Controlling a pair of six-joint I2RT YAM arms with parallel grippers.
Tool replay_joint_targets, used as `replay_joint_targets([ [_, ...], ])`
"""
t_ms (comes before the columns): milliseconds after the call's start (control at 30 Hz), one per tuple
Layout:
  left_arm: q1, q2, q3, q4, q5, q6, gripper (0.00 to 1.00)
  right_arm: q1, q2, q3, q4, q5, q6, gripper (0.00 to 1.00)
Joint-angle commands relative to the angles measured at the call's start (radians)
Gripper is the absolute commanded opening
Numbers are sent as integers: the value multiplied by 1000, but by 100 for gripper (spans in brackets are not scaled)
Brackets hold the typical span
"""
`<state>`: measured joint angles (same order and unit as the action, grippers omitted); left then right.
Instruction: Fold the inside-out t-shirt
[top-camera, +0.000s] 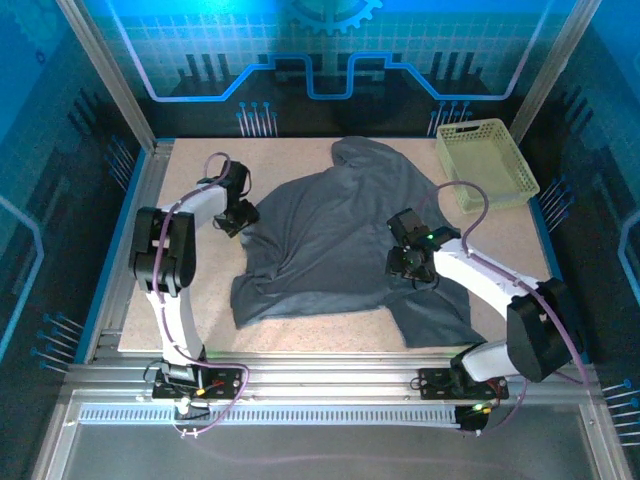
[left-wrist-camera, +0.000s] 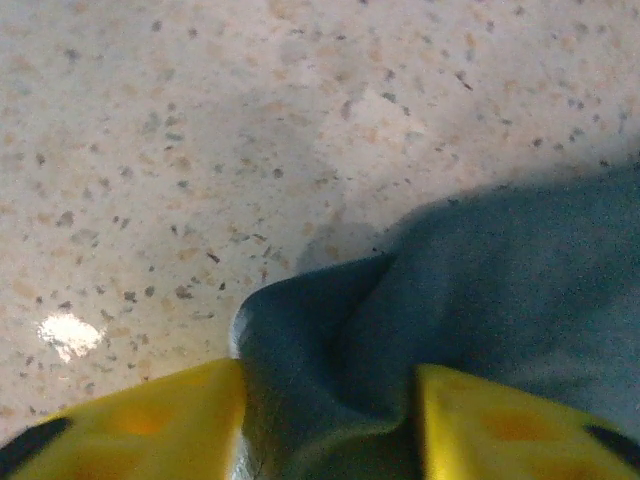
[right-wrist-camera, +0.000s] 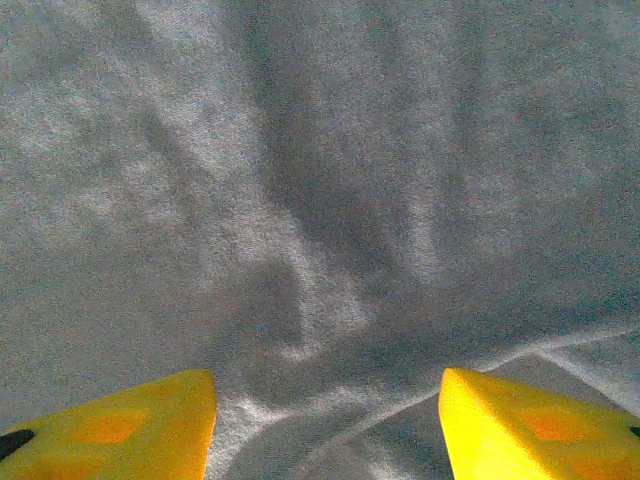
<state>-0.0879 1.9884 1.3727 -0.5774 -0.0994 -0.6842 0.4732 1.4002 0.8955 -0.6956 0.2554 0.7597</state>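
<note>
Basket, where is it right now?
In the top view, the pale yellow-green basket sits at the table's far right corner, just right of the grey t-shirt.

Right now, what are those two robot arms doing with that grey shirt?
They are working on folding the shirt, which lies spread and rumpled on the table. The left tool sits at the shirt's left edge with a bunched fold of cloth between its fingers. The right tool is open over the shirt's right side, gripping nothing. No neat fold is made yet. A basket sits in the far right corner.
</note>
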Motion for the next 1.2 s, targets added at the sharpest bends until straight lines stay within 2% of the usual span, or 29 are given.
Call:
replay_joint_targets([
  [0,-10,-5,49,-1,10,24,32,13,-34,-11,-12,25,10,62],
  [100,-84,-72,43,6,-75,71,13,13,-31,-5,-14,31,5,63],
  [167,-180,-144,16,22,-166,101,11,13,-28,-3,-16,35,4,63],
  [300,-440,-258,-47,40,-361,163,12,11,-23,2,-23,47,-1,63],
  [367,-567,-273,-78,35,-402,167,16,10,-21,2,-24,56,-2,64],
  [433,-684,-278,-121,54,-370,170,24,6,-21,3,-25,58,-4,64],
  [567,-839,-297,-197,111,-286,196,52,-2,-20,3,-32,62,-13,64],
  [667,-824,-349,-225,88,-281,171,62,-5,-20,0,-29,61,-14,64],
  [733,-765,-399,-248,85,-277,148,69,-4,-18,-3,-22,55,-13,64],
  [833,-651,-429,-251,72,-249,86,71,-4,-15,-7,-12,44,-8,64],
  [900,-583,-378,-194,40,-228,79,71,-4,-16,-10,-8,41,-7,64],
  [967,-560,-305,-119,19,-219,109,70,-4,-15,-10,-4,43,-9,64],
  [1167,-562,-114,58,-1,-168,154,57,-4,-20,-9,-10,45,-15,65],
])
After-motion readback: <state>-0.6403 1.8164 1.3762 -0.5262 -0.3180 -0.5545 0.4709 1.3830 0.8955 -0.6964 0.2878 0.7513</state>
